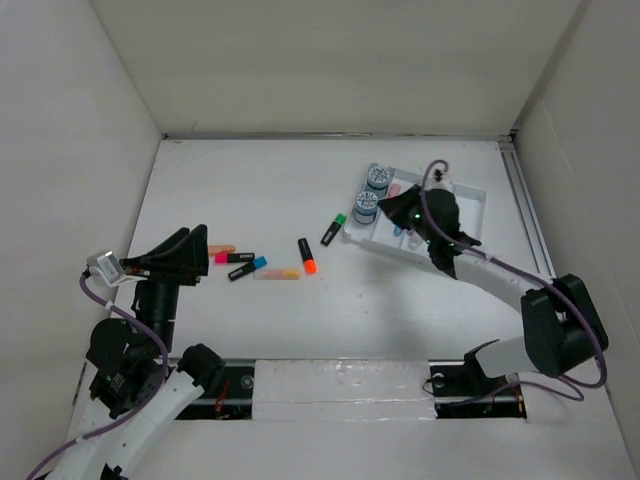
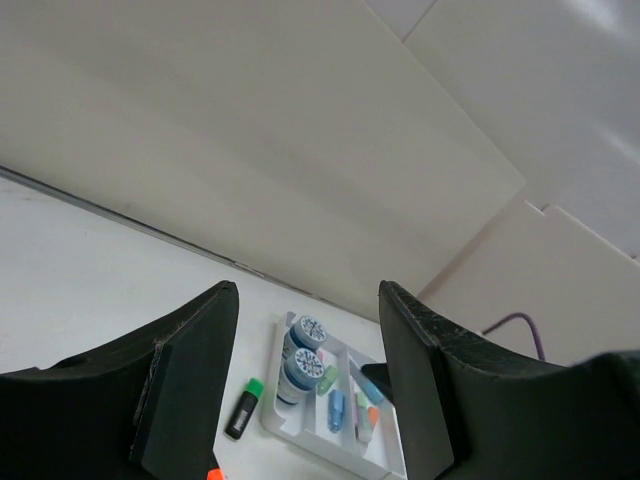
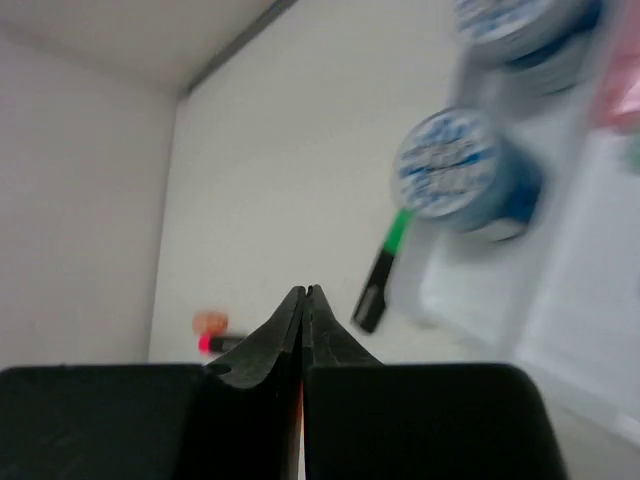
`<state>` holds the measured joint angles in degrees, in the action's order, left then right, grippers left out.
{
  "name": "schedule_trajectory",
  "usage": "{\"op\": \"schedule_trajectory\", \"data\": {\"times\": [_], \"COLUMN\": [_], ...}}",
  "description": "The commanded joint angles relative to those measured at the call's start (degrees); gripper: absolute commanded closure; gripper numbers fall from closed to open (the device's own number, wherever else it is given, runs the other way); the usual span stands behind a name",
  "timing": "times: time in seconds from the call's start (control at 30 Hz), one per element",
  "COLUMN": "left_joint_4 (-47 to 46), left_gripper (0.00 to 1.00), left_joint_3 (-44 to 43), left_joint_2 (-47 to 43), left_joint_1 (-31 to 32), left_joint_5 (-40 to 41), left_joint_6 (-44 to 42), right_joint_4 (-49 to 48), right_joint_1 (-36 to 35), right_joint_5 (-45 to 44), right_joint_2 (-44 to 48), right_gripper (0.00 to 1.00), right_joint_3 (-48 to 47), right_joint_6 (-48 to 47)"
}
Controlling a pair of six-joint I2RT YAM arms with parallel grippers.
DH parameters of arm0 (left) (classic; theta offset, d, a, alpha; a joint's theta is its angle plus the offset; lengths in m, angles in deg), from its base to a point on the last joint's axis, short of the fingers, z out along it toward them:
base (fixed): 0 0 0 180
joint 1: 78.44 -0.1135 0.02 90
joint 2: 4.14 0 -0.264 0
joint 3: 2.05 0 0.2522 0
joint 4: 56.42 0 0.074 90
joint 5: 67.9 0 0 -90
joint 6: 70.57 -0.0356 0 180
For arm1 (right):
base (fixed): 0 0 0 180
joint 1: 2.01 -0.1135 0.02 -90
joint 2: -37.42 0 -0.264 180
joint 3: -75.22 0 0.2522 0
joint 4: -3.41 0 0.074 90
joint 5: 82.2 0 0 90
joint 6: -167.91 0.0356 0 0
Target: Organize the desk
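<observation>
Counter (image 1: 250,195): a large flat tabletop, matte white and smooth, boxed in by white walls on three sides. It fills the middle of the overhead view, with both arm bases at its near edge.

On it, toward the back right, sits a white compartmented plastic tray (image 1: 472,205). Two round blue containers (image 1: 377,178) with white printed lids stand in its left end. Just left of the tray lies a black highlighter with a green cap (image 1: 334,229). Nearer the middle lies a black highlighter with an orange cap (image 1: 306,256). Left of that is a loose cluster of short highlighters (image 1: 247,265): pink, blue, orange and one pale, some of them touching.

Left jaws: black, wedge-shaped, standing wide apart with nothing between them, over the counter's left side beside the cluster.

Right jaws: pressed together tip to tip, gripping nothing, over the tray.

Views: the left wrist camera shows the tray's inside, where small green, blue and orange pens (image 2: 336,408) lie in its slots. The right wrist picture is blurred, and the lid print is unreadable there. In the overhead view the right arm covers the tray's middle.
</observation>
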<state>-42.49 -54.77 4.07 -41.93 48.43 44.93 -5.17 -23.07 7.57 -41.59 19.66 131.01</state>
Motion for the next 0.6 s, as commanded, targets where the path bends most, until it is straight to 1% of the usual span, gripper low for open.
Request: {"op": "schedule_trajectory", "data": {"times": [0.0,0.03,0.07,0.1,0.13,0.17,0.2,0.23,0.3,0.33,0.43,0.5,0.53,0.57], "left_joint_4": [-2.6,-2.7,-2.6,-2.6,-2.6,-2.6,-2.6,-2.6,-2.6,-2.6,-2.6,-2.6,-2.7,-2.7], "left_gripper": [0.46,0.46,0.46,0.46,0.46,0.46,0.46,0.46,0.46,0.46,0.46,0.46,0.46,0.46], "left_joint_3": [0.1,0.2,0.1,0.1,0.1,0.2,0.2,0.3,0.2,0.1,0.3,0.4,0.3,0.3], "left_joint_2": [0.9,1.1,1.1,1.1,1.2,1.0,1.0,1.0,1.0,1.0,0.8,0.7,0.7,0.7], "left_joint_1": [-0.3,-0.3,-0.3,-0.3,-0.3,-0.3,-0.3,-0.3,-0.3,-0.3,-0.3,-0.3,-0.3,-0.3], "left_joint_5": [-0.8,-0.8,-0.8,-0.9,-0.8,-0.8,-0.7,-0.7,-1.0,-0.9,-0.8,-0.8,-0.8,-1.0], "left_joint_6": [-0.7,-0.8,-0.8,-0.8,-0.7,-0.9,-0.9,-0.9,-0.9,-0.9,-0.9,-1.0,-1.0,-0.9], "right_joint_4": [-2.5,-1.4,-0.9,-0.4,1.7,3.8,5.8,10.1,13.5,15.2,18.2,20.6,24.6,25.9], "right_joint_1": [-14.2,-17.5,-20.6,-23.4,-27.9,-29.6,-30.9,-32.7,-34.0,-34.0,-34.5,-35.2,-35.7,-37.1], "right_joint_5": [7.1,7.6,8.0,7.6,6.7,4.6,3.6,3.1,2.6,2.0,0.7,-2.0,-3.1,-6.5], "right_joint_2": [-6.0,-7.8,-9.8,-12.0,-16.5,-18.8,-21.1,-24.8,-27.6,-28.7,-32.0,-34.7,-35.8,-36.8], "right_gripper": [0.99,0.86,0.73,0.61,0.44,0.39,0.36,0.30,0.27,0.23,0.21,0.20,0.20,0.20], "right_joint_3": [-7.2,-8.9,-10.4,-13.7,-15.7,-17.9,-22.6,-24.8,-28.3,-30.5,-33.9,-35.9,-36.9,-39.3], "right_joint_6": [-12.6,-14.2,-18.3,-20.3,-21.9,-24.6,-25.9,-26.9,-29.6,-30.1,-31.2,-32.1,-32.4,-33.0]}}
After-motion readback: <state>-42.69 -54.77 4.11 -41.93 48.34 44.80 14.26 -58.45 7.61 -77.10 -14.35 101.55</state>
